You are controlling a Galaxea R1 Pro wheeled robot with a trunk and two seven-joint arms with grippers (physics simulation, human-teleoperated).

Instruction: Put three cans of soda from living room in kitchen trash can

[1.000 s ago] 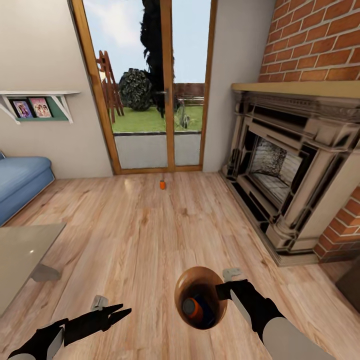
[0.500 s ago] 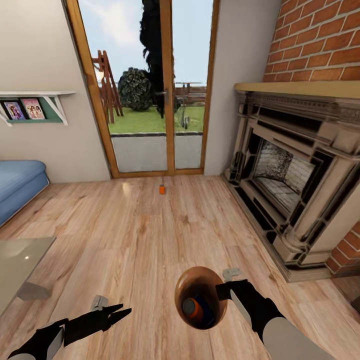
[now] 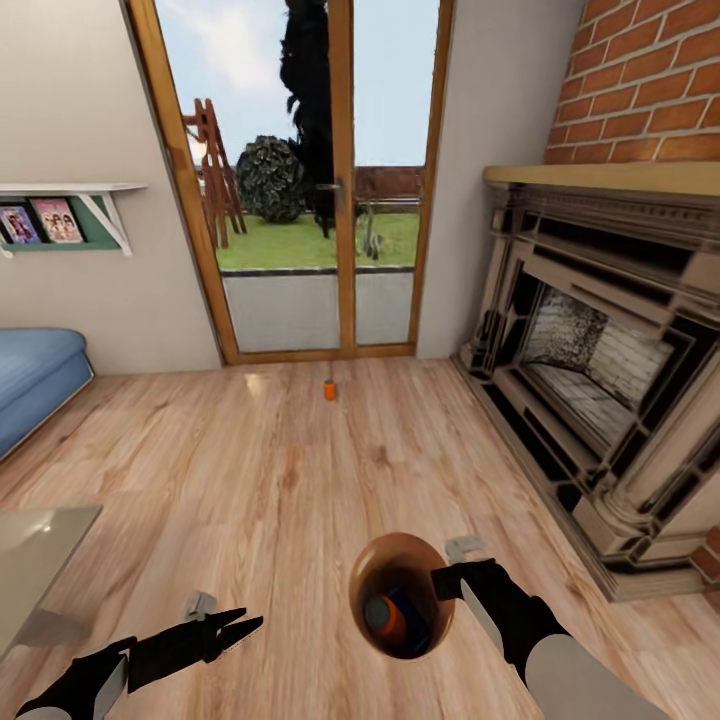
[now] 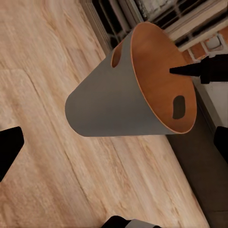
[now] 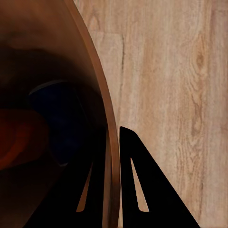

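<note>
One claw (image 3: 442, 578) pinches the wastebasket (image 3: 401, 592) rim, raised.

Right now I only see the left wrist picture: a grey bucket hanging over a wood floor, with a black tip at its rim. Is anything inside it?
Observer: Yes. The head view looks down into the trash can. An orange soda can lies at the bottom, with a dark blue can beside it.
Operator: What holds the bucket up?
Observer: The right pincer is shut on its rim, one finger inside the wall and one outside.
Operator: Are any cans left out?
Observer: One. A loose orange can stands upright on the floor, close to the glass door.
</note>
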